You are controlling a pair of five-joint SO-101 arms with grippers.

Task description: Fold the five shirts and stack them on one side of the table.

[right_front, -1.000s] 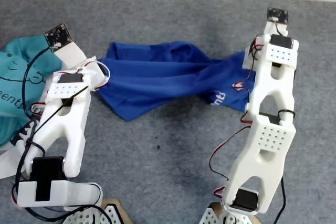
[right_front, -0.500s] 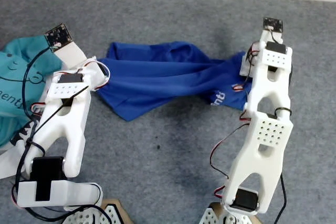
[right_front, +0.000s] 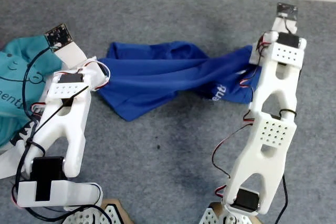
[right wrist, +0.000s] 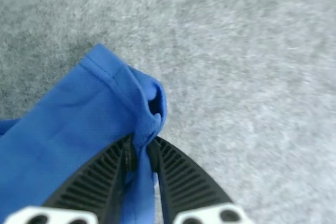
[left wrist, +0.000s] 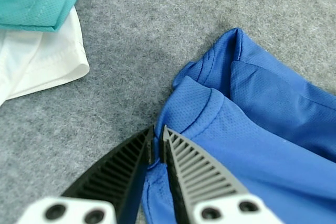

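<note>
Blue shirt point(right_front: 157, 80) lies twisted on the table point(right_front: 173, 145), stretched between the arms; left gripper point(left wrist: 158, 139) pinches one hem, right gripper point(right wrist: 140, 149) pinches the opposite corner. Risk: both holds are thin, so more tension may pull cloth free, twist uncorrected

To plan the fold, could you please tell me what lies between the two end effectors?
In the high view, the blue shirt spans it, one end in the left end effector, the other in the right end effector.
</note>
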